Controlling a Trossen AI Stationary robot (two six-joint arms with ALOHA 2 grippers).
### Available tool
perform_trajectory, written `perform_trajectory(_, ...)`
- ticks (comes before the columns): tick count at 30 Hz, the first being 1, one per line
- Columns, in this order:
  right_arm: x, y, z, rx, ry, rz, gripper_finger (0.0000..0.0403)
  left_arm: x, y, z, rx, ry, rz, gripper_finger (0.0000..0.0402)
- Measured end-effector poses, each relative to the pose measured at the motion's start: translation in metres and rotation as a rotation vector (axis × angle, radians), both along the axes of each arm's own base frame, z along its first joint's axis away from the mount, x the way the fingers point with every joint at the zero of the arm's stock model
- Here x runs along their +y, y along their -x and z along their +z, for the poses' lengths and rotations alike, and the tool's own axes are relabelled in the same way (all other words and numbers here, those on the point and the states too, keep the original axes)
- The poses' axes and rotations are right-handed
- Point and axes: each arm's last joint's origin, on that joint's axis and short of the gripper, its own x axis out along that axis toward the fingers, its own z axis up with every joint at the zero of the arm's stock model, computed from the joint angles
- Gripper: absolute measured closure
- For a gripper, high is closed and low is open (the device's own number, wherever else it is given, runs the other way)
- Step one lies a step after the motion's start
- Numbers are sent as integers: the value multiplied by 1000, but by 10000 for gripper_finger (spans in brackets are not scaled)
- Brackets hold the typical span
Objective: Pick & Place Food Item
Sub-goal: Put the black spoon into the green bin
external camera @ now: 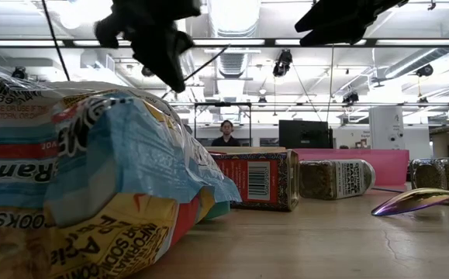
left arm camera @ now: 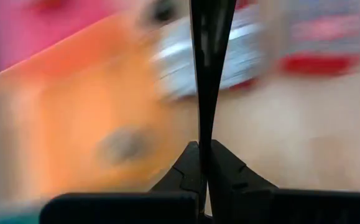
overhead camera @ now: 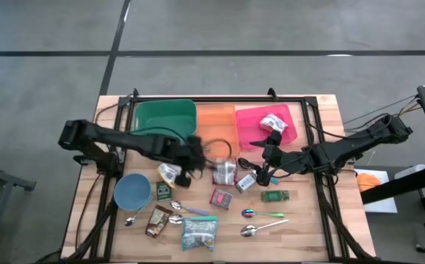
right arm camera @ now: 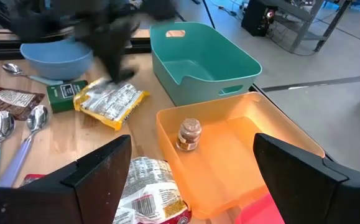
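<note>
right gripper [overhead camera: 265,160]: fingers spread wide, nothing between them; hangs above the table at the near edge of the pink bin [overhead camera: 247,117], aimed left toward the orange bin [overhead camera: 216,110]
left gripper [overhead camera: 191,155]: fingers pressed together, holding a long, thin black item; above the table just near of the orange bin, close to the yellow packet [overhead camera: 169,172]
task's thing: silver food packet [overhead camera: 225,172], taken as the target because it is the item closest ahead of the open right fingers; this is a guess
packet place: flat on the wood, just near of the orange bin, left of the right gripper, right of the yellow packet; not held, not in a bin
packet axis: right wrist view suggests the long side runs roughly away from the gripper toward the orange bin; the high view shows it almost square, so the axis is uncertain; which end is the top I cannot tell
already binned: small jar [right arm camera: 189,134] upright in the orange bin; a packet lies in the pink bin
step: carry, after the grasp; black item lifted in the left gripper
next move calls for: carry the black item on with the left gripper, then open the fingers to release it; keep the right gripper still
watch: left gripper is near; small items are crowded beside the packet
</note>
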Motion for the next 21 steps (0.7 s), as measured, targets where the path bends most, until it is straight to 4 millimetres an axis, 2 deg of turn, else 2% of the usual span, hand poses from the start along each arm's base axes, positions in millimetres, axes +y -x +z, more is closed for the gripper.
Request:
perform_trajectory(4,0,0,0,-2,-1,0,70,27,20,19,-6,-64,134,400)
perform_trajectory(7,0,0,0,-3,-1,0,70,49,31,24,24,-61,216,400)
perform_trajectory(13,0,0,0,-5,-2,0,70,94,50,22,125,-69,346,400)
perform_trajectory(21,0,0,0,0,-1,3,70,143,70,11,152,88,398,400)
